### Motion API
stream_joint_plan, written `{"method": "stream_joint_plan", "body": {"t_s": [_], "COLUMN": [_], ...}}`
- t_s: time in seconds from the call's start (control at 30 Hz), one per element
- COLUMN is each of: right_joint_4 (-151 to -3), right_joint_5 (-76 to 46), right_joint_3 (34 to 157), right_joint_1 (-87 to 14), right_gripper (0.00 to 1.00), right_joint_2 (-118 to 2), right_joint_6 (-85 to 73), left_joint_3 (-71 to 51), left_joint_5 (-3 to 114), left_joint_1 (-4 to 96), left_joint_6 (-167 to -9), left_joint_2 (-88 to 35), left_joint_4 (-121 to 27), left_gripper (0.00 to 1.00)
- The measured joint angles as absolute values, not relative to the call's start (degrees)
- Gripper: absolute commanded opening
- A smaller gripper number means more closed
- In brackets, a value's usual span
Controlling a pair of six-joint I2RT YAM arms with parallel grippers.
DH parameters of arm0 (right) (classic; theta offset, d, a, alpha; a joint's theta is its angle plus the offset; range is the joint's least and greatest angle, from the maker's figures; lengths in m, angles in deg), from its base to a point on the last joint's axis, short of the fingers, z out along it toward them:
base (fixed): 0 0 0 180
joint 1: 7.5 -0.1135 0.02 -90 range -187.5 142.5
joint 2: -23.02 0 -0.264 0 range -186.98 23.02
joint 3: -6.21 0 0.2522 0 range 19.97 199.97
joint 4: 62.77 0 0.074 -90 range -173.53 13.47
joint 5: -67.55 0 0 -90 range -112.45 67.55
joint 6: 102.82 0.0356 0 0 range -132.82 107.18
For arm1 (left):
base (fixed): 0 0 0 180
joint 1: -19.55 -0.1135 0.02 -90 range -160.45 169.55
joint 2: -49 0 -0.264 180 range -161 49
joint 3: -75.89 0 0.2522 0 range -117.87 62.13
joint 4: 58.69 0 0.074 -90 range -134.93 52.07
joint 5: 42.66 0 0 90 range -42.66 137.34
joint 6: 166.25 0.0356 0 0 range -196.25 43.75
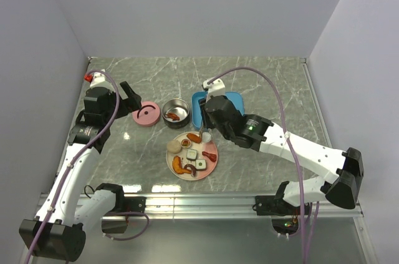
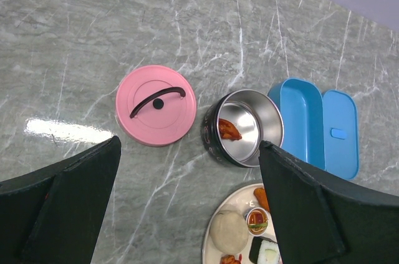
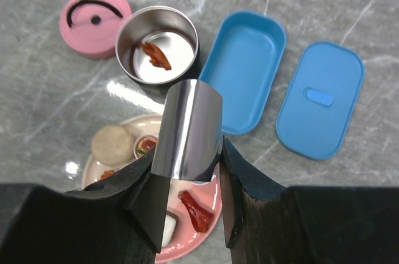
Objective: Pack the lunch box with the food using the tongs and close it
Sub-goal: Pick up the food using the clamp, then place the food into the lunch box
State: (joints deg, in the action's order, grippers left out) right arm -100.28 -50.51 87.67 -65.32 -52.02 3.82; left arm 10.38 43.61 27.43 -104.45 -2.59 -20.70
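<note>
My right gripper (image 3: 189, 151) is shut on the silver tongs (image 3: 187, 120), whose broad end fills the gap between its fingers. It hangs over the far edge of the pink plate (image 1: 212, 165), where a red chicken drumstick, a beige bun (image 3: 112, 144), sushi (image 2: 268, 253) and other food lie. The round steel lunch box (image 3: 128, 33) stands behind the plate with one orange shrimp (image 3: 156, 55) inside. Its pink lid (image 2: 156, 105) lies flat to its left. My left gripper (image 2: 188, 145) is open and empty, high above the table by the lid.
An empty blue oblong box (image 3: 246, 70) and its blue lid (image 3: 319, 98) lie right of the steel lunch box, partly under my right arm in the top view. Grey walls enclose the marble table on three sides.
</note>
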Motion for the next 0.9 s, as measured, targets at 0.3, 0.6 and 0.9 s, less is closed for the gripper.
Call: {"method": "stream_joint_plan", "body": {"t_s": [0.3, 0.6, 0.9], "right_joint_4": [-98.3, -92.9, -91.6], "right_joint_5": [-50.4, -48.3, -44.8], "right_joint_3": [96.5, 108.7, 114.3], "right_joint_1": [-64.7, -61.8, -59.0], "right_gripper": [0.23, 0.23, 0.25], "right_joint_2": [-57.8, -70.1, -77.5], "right_joint_6": [0.0, -4.5, -6.4], "left_joint_3": [10.4, 10.4, 10.4], "left_joint_5": [43.6, 43.4, 43.2], "left_joint_1": [27.4, 27.4, 27.4], "left_joint_6": [-104.4, -103.9, -103.9], "left_joint_2": [-2.6, -2.6, -2.7], "left_joint_4": [-20.7, -20.2, -20.0], "left_gripper": [0.99, 0.99, 1.0]}}
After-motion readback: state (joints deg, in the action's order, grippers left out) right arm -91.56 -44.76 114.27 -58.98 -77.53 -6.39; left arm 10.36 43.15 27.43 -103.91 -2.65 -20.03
